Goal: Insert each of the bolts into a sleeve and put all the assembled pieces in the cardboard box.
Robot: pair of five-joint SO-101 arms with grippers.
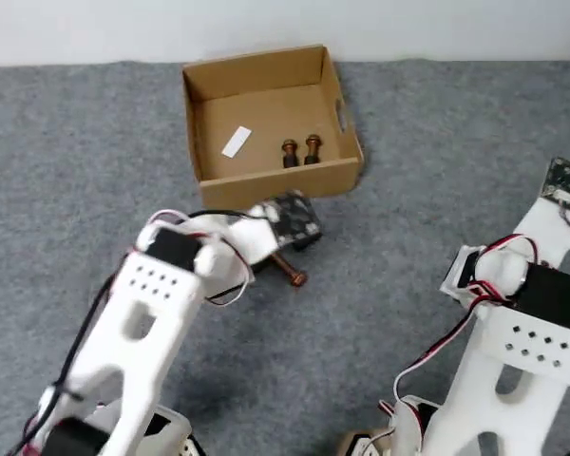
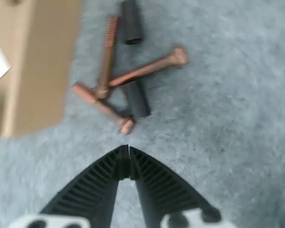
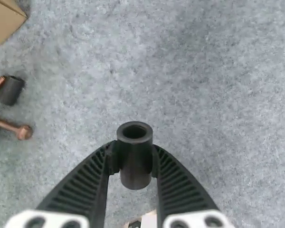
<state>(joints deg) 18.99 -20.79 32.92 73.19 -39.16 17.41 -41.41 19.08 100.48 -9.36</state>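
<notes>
bolts [image 2: 147,70]: shiny coppery metal | sleeve [image 3: 134,164]: smooth matt black | cardboard box [image 1: 275,180]: matt brown | table cover [image 1: 437,171]: fuzzy grey cloth

Inside the cardboard box [image 1: 275,180] lie two assembled pieces [image 1: 290,152] and a paper slip [image 1: 237,141]. Loose bolts [image 2: 145,69] and sleeves [image 2: 136,99] lie crossed just outside its wall, on the arms' side.

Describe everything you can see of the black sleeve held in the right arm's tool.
The sleeve is a short black tube, matte, plastic or rubber by its look, with a round bore open at its far end. It sits clamped between the right tool's ribbed black fingers, pointing outward along them, over the grey carpet. The bore looks empty.
</notes>
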